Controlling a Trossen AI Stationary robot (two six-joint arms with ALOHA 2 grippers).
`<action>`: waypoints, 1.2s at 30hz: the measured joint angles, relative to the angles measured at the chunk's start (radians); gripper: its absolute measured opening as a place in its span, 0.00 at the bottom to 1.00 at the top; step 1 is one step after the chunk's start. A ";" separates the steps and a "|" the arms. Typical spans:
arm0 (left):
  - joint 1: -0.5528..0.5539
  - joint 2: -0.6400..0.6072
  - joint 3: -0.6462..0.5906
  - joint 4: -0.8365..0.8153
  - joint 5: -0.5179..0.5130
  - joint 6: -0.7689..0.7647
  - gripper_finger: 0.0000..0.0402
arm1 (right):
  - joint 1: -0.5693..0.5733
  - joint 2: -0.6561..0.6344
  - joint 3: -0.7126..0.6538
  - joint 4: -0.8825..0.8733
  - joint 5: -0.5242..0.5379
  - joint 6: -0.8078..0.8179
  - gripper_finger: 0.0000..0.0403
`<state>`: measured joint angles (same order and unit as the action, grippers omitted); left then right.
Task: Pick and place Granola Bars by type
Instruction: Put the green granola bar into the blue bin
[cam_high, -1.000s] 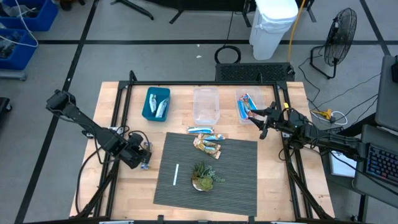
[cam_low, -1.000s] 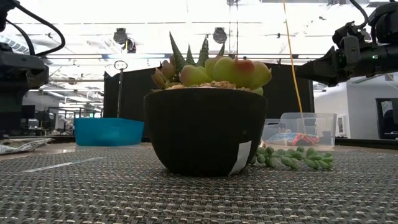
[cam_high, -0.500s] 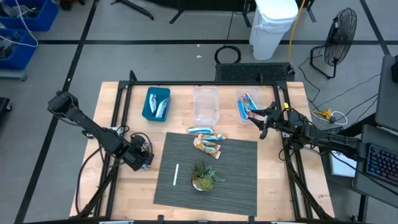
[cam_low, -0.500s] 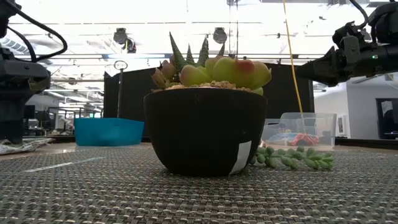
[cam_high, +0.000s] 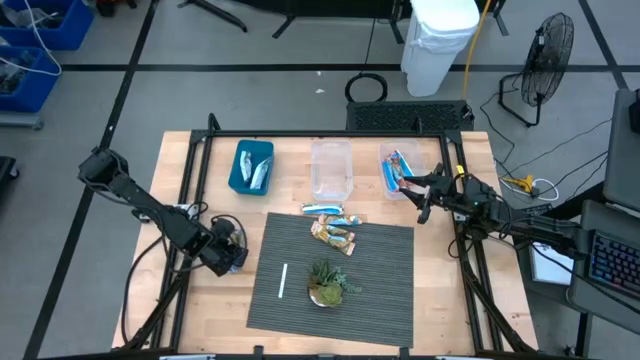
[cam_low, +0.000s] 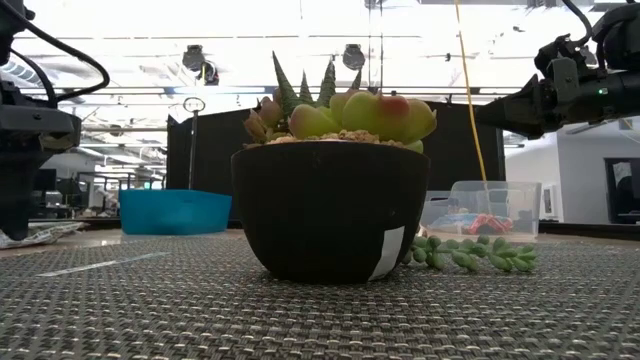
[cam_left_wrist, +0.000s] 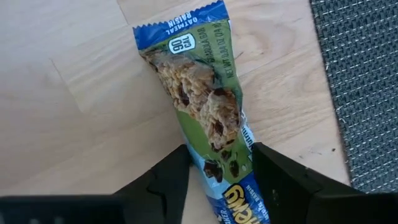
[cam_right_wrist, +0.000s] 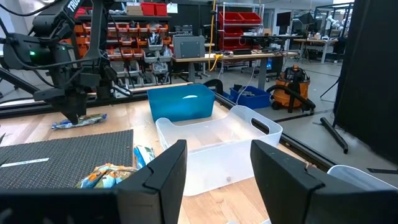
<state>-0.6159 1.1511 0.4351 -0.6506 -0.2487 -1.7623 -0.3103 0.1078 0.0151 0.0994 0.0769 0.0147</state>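
**Q:** Wood on the left side, beside the grey mat — is that where the action is?

**A:** Yep. The left gripper is parked low over a green-and-blue oatmeal bar lying flat on the bare table, just off the mat's left edge. Fingers are set apart, one on each side of the wrapper, nothing clamped yet. For a clean pick, the jaws should be kept square across the bar's narrow width, lowered until the tips nearly meet the wood, and only then closed, so the slippery wrapper isn't pinched by a corner.

**Q:** And what can be counted, going left to right?

**A:** One bar under the left gripper. Two silvery bars seem to be lying in the blue bin. Nothing can be made out in the clear middle tub. At the mat's far edge a loose pile is seen, maybe four bars, hard to split. A couple of blue-and-red ones are sitting in the right tub. Three bins total.

**Q:** Right arm?

**A:** The right gripper is held above the right tub's near side, fingers spread, nothing carried.
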 joint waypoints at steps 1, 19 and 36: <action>0.000 0.000 0.000 0.000 -0.002 0.000 0.40 | 0.000 0.000 0.000 0.000 0.000 0.000 0.42; 0.000 -0.057 0.004 0.015 -0.079 0.104 0.03 | 0.000 0.000 0.000 0.000 0.000 0.000 0.42; 0.093 -0.254 0.252 -0.077 -0.441 0.615 0.02 | 0.000 0.000 0.000 0.000 0.000 0.000 0.42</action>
<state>-0.5229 0.8971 0.6875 -0.7280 -0.6899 -1.1472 -0.3107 0.1078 0.0151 0.0994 0.0769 0.0147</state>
